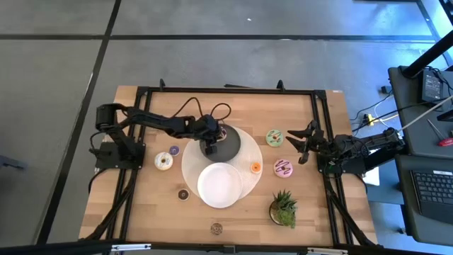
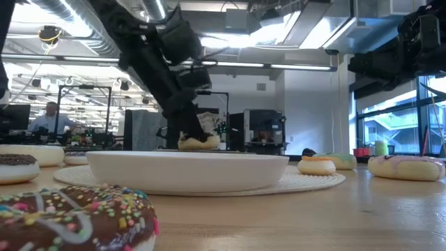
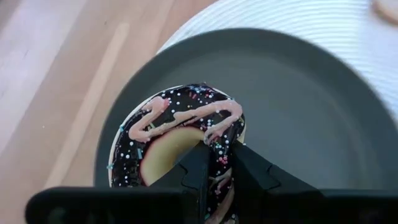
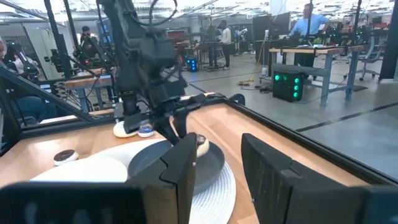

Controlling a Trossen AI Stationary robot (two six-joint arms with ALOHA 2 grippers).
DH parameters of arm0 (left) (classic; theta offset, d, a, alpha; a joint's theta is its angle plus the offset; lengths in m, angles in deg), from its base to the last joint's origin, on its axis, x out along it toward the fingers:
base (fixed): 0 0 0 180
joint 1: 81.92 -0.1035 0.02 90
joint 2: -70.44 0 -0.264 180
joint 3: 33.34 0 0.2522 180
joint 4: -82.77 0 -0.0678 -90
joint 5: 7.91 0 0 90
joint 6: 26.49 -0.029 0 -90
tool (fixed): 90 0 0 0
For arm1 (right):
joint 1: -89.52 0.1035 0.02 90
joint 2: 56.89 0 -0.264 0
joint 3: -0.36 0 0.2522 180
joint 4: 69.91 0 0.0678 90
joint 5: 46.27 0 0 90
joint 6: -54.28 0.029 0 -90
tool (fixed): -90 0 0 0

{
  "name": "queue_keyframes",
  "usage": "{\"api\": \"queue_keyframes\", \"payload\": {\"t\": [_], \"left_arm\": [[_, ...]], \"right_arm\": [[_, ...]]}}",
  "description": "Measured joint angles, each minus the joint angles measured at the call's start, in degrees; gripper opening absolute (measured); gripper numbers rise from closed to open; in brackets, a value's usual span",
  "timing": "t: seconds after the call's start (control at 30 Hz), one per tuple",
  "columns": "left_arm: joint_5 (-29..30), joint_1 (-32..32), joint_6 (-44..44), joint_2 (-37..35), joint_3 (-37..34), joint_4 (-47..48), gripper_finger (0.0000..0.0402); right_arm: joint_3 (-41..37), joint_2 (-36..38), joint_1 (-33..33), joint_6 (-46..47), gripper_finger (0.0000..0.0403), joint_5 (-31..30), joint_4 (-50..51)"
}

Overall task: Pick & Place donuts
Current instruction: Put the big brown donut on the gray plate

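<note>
My left gripper [image 1: 209,149] is over the dark grey plate [image 1: 237,145], shut on a brown-iced donut with pink drizzle [image 3: 180,127]. In the low view this donut [image 2: 198,143] shows just behind the white plate's rim. The green donut [image 1: 274,137], pink donut [image 1: 284,168], orange mini [image 1: 255,168], white donut [image 1: 163,161], purple mini [image 1: 174,150] and dark brown mini [image 1: 183,193] lie flat on the table or mat. A sprinkled brown donut [image 1: 216,228] lies near the near edge. My right gripper [image 1: 303,144] waits open at the table's right side. My left gripper pinches the brown donut's ring wall [image 3: 222,138]. One finger [image 3: 196,165] is in the hole and the other is outside the ring. The fingers come from above, pointing down. The donut sits tilted over the dark grey plate [image 3: 298,93]; whether it touches the plate, I cannot tell.
A white plate [image 1: 219,185] sits on the round white mat [image 1: 190,166], just on the near side of the dark plate. A small green potted plant [image 1: 283,209] stands near the table's near right corner. Bare wood lies along the far edge and the near left corner.
</note>
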Motion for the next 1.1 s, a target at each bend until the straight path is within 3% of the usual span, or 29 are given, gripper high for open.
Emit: {"api": "queue_keyframes", "payload": {"t": [0.17,0.8,1.1], "left_arm": [[-0.33,-1.56,1.48,2.45,0.0,-4.18,0.0051],[-0.41,-2.99,6.37,3.23,0.0,-3.97,0.0077],[-0.49,-2.99,4.37,3.21,0.0,-5.56,0.0138]], "right_arm": [[-0.01,0.0,0.0,0.0,0.0129,0.0,0.0],[0.02,0.0,0.0,-0.24,0.0129,0.0,0.02],[-0.01,0.0,0.0,-0.26,0.0129,0.0,0.04]]}}
